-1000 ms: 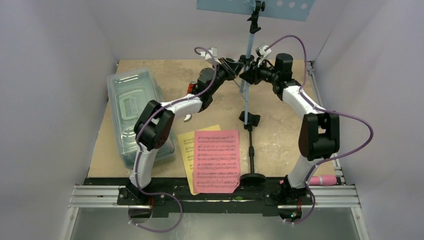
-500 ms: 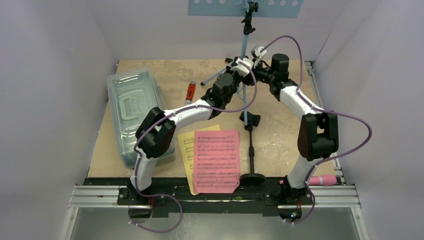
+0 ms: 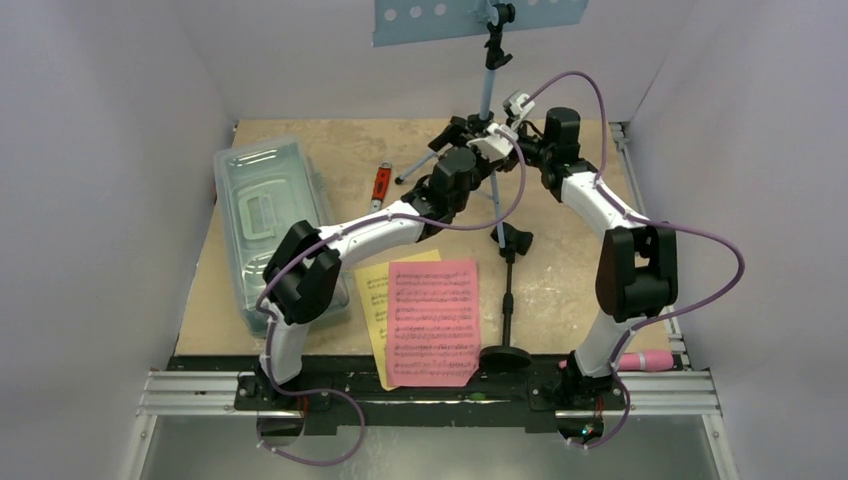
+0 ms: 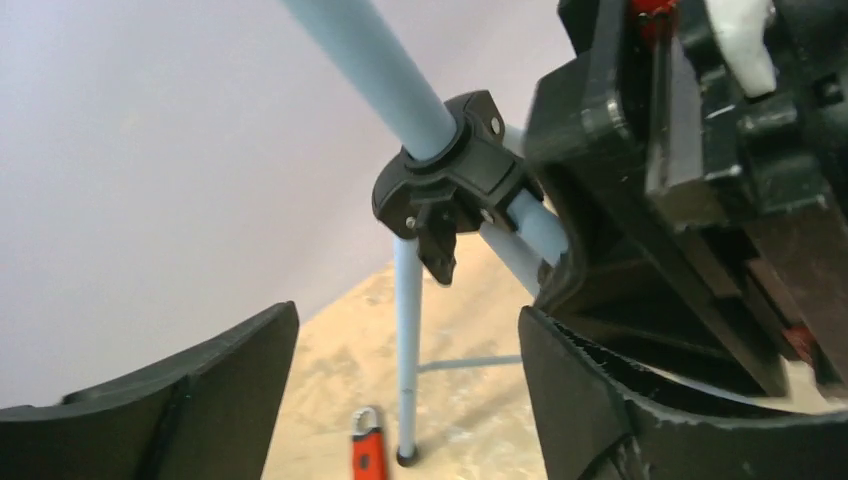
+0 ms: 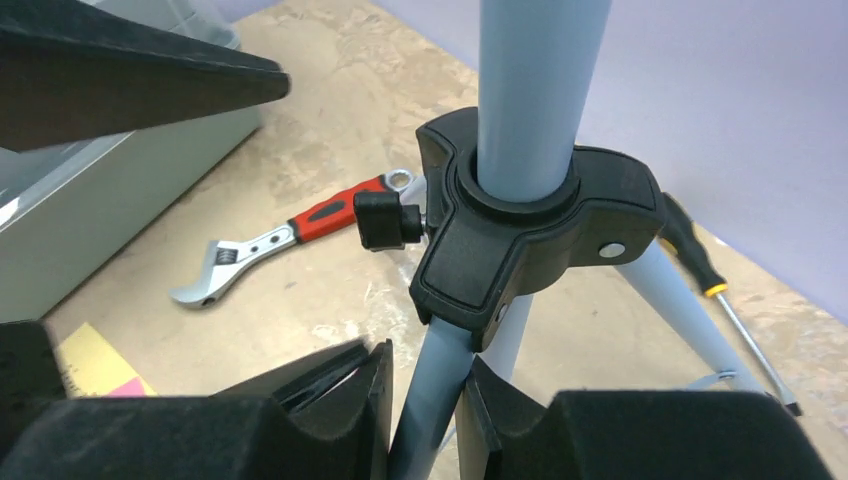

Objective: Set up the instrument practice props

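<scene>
top external view: the stand (image 3: 487,95) rises at the back middle of the table (image 3: 570,280). it is a light blue pole with a perforated blue desk at the upper edge of view and a black clamp under the desk. thin blue tripod legs spread below a black collar (image 5: 530,230). in the right wrist view the right jaws are closed on a blue tube just under that collar, with a pad pressed to each side. in the left wrist view the left jaws are spread wide and hold nothing; the collar and one leg lie ahead of them. a pink page (image 3: 433,322) lies over a yellow page (image 3: 373,300) near the front edge. just to their right is the black mic stand (image 3: 504,358), its round base near the front and its rod reaching toward the tripod's near leg; i cannot tell whether it is upright or lying. the pink microphone (image 3: 645,359) lies at the front right rail. a red-handled wrench (image 3: 381,183) lies by the left tripod foot, and a screwdriver (image 5: 700,265) lies beside another leg. a clear box (image 3: 270,225) sits along the left side. the left arm (image 3: 370,225) crosses in front of the tripod.
</scene>
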`<state>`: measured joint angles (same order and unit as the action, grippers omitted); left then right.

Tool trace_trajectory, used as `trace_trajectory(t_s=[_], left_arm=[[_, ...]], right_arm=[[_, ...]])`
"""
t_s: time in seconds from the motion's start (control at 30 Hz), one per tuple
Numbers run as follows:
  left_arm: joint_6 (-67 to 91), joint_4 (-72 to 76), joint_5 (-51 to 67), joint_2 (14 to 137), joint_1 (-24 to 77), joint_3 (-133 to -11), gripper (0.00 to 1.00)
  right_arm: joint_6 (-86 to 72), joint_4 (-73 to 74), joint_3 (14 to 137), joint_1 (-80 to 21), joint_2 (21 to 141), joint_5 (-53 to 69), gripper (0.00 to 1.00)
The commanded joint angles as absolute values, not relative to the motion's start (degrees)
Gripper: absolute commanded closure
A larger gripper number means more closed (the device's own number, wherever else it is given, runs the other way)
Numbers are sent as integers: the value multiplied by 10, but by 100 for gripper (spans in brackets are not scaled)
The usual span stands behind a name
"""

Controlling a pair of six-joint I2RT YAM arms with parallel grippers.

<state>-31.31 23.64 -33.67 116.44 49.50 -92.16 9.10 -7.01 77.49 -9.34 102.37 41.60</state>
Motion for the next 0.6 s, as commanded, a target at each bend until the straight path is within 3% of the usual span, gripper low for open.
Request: trace_trajectory(t_s=[0.0,0.2,0.4,0.57], left_arm=[[-98,120,-201,1113,511,-935,16],[156,142,-74,1041,449,-881,20],[488,154,-35,1015,369,-834,23],[754,302,33,1036,331,-760,28]], right_arm=[[190,-42,751,-92,1053,361,100],[188,-44,751,-92,1051,366,100],[188,-43,751,-94,1049,368,100],[187,-44,750,-96,1048,369,100]])
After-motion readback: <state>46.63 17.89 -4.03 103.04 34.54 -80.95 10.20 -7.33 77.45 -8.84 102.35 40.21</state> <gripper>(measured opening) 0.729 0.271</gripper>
